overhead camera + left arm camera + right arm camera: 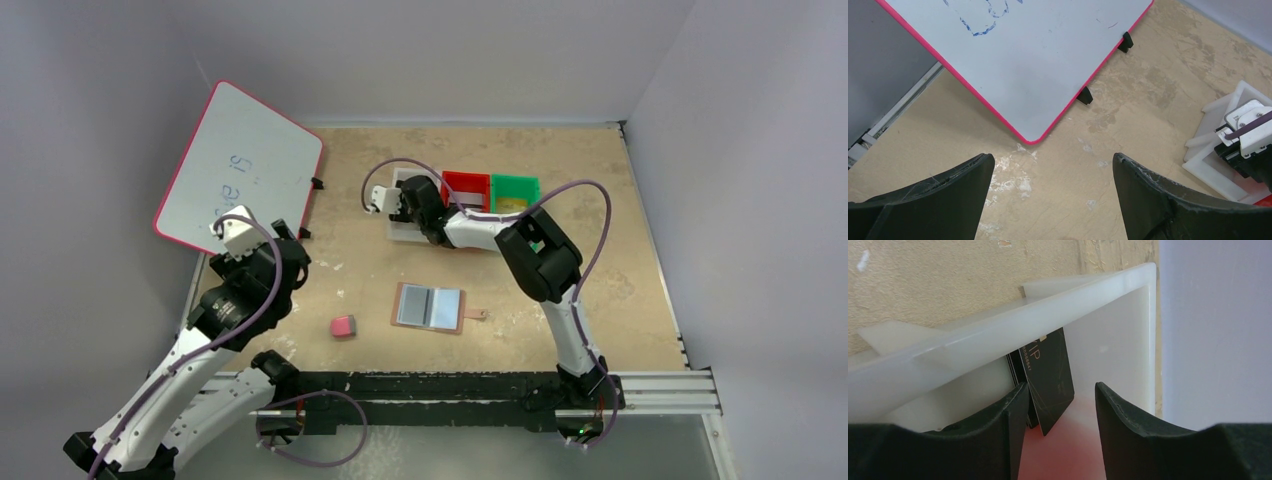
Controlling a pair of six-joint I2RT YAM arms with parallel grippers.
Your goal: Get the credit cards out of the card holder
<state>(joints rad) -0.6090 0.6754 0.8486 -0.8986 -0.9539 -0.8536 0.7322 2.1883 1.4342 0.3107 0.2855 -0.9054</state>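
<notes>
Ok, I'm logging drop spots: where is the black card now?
Right wrist view: the black card stands inside the white bin, by its wall, between the parted fingertips of the right gripper.

Open card holder (430,307) near pink eraser (343,326) on table (600,280)

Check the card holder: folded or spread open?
Spread open. The card holder lies flat on the table, both pale sleeve panels facing up, snap tab unfastened.

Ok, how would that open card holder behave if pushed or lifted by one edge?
The card holder lies flat and thin, so it would probably slide, not tip. Its centre fold suggests it would flop if lifted by one side.
</notes>
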